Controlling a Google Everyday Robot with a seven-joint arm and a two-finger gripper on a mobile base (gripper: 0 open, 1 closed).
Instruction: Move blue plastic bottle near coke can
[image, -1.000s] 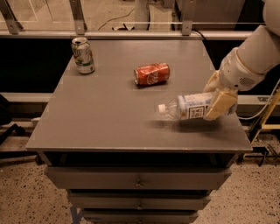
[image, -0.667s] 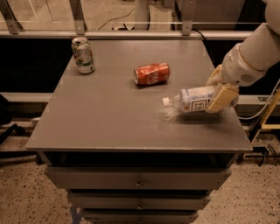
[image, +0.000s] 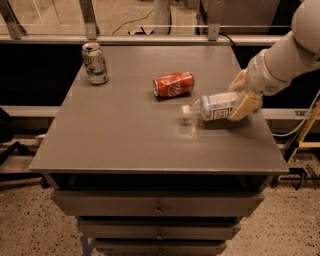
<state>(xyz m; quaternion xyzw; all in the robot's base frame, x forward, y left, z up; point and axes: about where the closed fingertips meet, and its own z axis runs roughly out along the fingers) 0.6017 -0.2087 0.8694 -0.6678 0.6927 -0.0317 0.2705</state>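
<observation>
The blue plastic bottle (image: 212, 106) is clear with a white cap and a pale label. It is held lying sideways, cap pointing left, just above the right part of the grey table (image: 125, 135). My gripper (image: 241, 97) comes in from the right on a white arm and is shut on the bottle's base end. The coke can (image: 173, 84) is red-orange and lies on its side a short way up and left of the bottle's cap.
A green-and-white soda can (image: 95, 63) stands upright at the table's far left corner. Drawers sit under the tabletop. A metal railing runs behind the table. A yellow frame stands at the right edge.
My gripper has carried the bottle away from the front edge, toward the coke can. The cans have not moved.
</observation>
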